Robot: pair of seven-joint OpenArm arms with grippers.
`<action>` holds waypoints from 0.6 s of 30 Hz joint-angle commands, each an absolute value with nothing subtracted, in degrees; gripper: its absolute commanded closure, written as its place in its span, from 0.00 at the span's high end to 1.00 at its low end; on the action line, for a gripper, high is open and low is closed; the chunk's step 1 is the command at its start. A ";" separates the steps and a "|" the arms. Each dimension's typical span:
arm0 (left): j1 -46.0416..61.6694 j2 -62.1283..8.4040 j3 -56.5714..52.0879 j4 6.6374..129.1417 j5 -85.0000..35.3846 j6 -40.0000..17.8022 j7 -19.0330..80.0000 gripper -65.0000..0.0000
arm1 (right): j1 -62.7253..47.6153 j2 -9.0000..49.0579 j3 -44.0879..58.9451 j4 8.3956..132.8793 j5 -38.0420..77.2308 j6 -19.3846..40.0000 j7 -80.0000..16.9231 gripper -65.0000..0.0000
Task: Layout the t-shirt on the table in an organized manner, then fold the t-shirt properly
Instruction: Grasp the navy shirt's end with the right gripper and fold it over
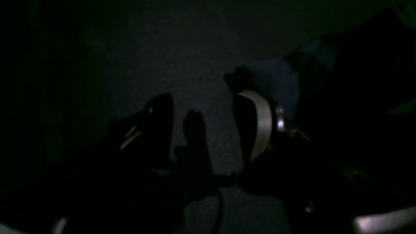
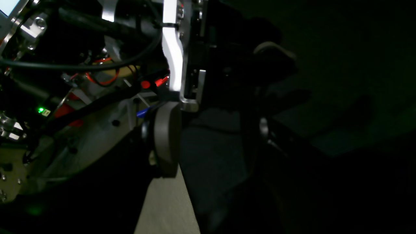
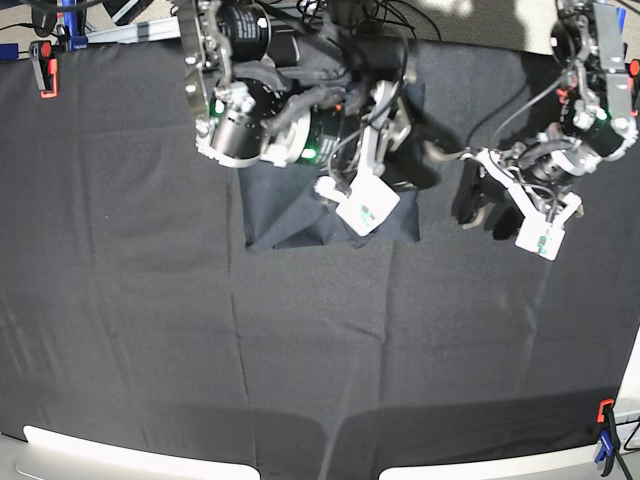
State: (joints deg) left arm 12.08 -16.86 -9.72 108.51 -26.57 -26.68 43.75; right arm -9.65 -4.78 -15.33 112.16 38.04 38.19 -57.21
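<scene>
I see the t-shirt (image 3: 300, 215) folded small at upper centre of the surface (image 3: 130, 330). Behind it, my right tool (image 3: 385, 130) is held high over the shirt; its opening I cannot tell. At upper right, my left tool (image 3: 478, 200) hovers beside the shirt, fingers spread.

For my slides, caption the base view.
Two arms above a folded dark charcoal t-shirt on the black-draped table.

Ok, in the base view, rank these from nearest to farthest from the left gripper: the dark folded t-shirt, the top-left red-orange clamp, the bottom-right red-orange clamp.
From the left gripper:
1. Dark folded t-shirt, centre.
2. Bottom-right red-orange clamp, at the table corner.
3. Top-left red-orange clamp, across the table.
</scene>
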 commanded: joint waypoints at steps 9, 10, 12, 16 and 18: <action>11.70 -17.32 -9.82 109.65 -36.25 -29.54 42.50 0.47 | -8.95 -4.80 -7.66 125.05 37.52 39.59 -60.93 0.44; 11.68 -17.30 -9.80 109.65 -37.80 -30.11 42.83 0.47 | -9.23 -4.58 -5.41 126.37 37.21 39.57 -60.88 0.44; 11.49 -16.97 -9.80 109.67 -41.08 -31.88 44.45 0.47 | -9.63 -3.33 -0.56 128.03 37.54 39.57 -60.93 0.44; 11.25 -15.20 -9.61 109.67 -46.70 -35.27 47.18 0.47 | -9.72 0.73 9.96 128.29 37.52 39.55 -61.28 0.44; 11.20 -13.67 -9.58 109.67 -46.81 -36.05 47.13 0.47 | -9.76 2.72 15.40 128.27 37.54 39.55 -61.95 0.44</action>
